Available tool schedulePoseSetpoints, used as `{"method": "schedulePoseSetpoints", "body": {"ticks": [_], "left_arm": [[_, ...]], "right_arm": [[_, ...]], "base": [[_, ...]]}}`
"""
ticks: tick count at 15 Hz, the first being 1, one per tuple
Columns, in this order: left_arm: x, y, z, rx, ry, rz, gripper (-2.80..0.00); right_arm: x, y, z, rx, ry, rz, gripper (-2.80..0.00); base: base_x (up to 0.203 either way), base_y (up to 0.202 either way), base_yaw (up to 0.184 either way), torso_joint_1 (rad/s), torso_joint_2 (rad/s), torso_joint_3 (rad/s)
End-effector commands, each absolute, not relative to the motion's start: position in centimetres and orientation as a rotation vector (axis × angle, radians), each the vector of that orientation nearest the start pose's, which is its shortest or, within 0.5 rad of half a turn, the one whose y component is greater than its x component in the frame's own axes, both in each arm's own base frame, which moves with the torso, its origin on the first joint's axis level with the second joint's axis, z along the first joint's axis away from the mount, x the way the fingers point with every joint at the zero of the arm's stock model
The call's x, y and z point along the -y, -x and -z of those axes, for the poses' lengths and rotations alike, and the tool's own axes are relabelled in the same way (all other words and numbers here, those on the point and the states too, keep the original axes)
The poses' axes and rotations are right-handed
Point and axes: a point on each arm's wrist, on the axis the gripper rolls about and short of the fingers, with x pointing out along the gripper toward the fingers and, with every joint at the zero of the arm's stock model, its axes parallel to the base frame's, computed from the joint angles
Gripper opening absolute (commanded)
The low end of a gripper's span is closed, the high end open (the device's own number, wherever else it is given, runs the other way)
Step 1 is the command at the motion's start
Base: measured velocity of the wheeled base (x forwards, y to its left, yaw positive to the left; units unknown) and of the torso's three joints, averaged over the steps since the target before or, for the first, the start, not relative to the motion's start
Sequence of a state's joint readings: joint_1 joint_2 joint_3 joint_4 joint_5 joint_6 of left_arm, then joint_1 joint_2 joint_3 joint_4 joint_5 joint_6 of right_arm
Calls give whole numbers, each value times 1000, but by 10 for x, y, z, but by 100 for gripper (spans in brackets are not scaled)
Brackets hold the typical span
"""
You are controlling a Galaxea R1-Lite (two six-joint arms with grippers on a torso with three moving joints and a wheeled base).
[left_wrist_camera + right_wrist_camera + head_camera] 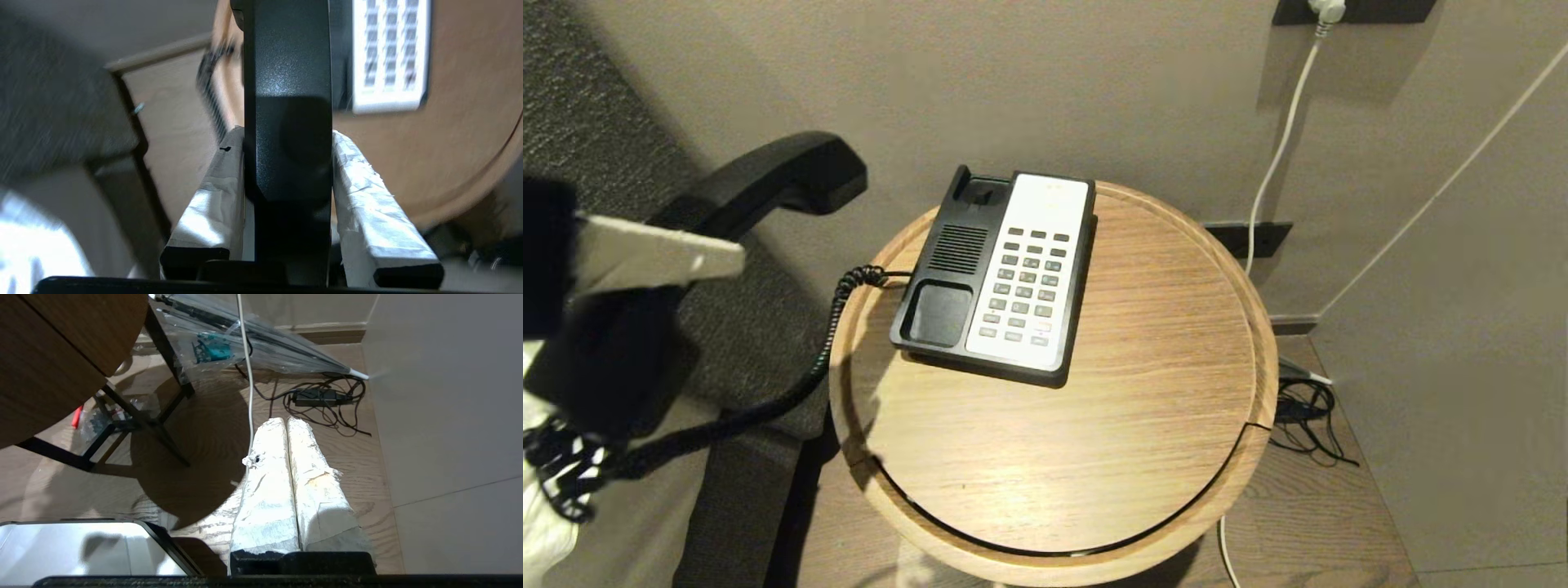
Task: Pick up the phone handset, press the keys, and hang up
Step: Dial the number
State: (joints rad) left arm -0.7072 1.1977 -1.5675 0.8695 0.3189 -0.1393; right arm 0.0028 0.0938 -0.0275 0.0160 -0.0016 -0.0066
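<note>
Held aloft off the worktop's (pixel 1176 425) 9 o'clock edge: phone handset (pixel 768 184), long axis slanting toward 2 o'clock, far bulb nearest the phone base (pixel 947 269). Clamped midway by left gripper (pixel 288 163), jaws clenched on both flanks. Empty cradle beside the keys (pixel 1025 282). Coiled cord (pixel 837 314) draping over the rim. Right gripper (pixel 286 457) low near the floor, jaws pressed together on nothing.

left hand (pixel 288 141) raised, clamped (fingers spread apart) | right hand (pixel 286 424) low, fingers together
</note>
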Motion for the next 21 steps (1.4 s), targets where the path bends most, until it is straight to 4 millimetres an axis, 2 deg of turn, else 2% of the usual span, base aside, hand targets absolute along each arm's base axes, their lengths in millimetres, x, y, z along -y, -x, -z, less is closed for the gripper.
{"method": "schedulePoseSetpoints", "body": {"ticks": [1, 3, 5, 6, 8, 10, 12, 13, 15, 16, 18, 21], "left_arm": [[23, -39, -343, -404, -103, 340, -280], [4, -16, -321, -392, -118, 342, -280], [-5, -4, -314, -374, -115, 364, -280], [-5, -3, -315, -368, -112, 368, -280], [-4, -4, -317, -364, -109, 368, -280], [-2, -8, -317, -378, -105, 369, -280], [1, -11, -318, -391, -99, 396, -280], [3, -12, -319, -392, -84, 397, -280], [8, -16, -321, -352, -19, 442, -280], [10, -18, -318, -353, 6, 465, -280], [12, -22, -318, -361, 19, 464, -280], [12, -22, -316, -366, 19, 458, -280]], "right_arm": [[0, 30, -117, -29, 5, -3, -280], [-1, 62, -160, -28, 3, -36, -280], [-2, 99, -183, -82, -3, -105, -280], [-3, 106, -193, -96, -9, -125, -280], [-3, 93, -227, -130, -71, -137, -280], [-4, 45, -274, -237, -150, -143, -280], [-4, -27, -316, -358, -203, -140, -280], [-5, -73, -331, -427, -229, -152, -280], [-21, -142, -345, -519, -260, -226, -280], [-37, -166, -349, -561, -263, -295, -280], [-91, -194, -347, -673, -250, -475, -280], [-168, -205, -337, -809, -305, -609, -280]], "base": [[0, 0, 0, 0, 0, 0], [0, 0, 0, 0, 0, 0], [0, 0, 0, 0, 0, 0], [0, 0, 0, 0, 0, 0], [0, 0, 0, 0, 0, 0], [0, 0, 0, 0, 0, 0], [0, 0, 0, 0, 0, 0], [0, 0, 0, 0, 0, 0], [0, 0, 0, 0, 0, 0], [0, 0, 0, 0, 0, 0], [0, 0, 0, 0, 0, 0], [0, 0, 0, 0, 0, 0]]}}
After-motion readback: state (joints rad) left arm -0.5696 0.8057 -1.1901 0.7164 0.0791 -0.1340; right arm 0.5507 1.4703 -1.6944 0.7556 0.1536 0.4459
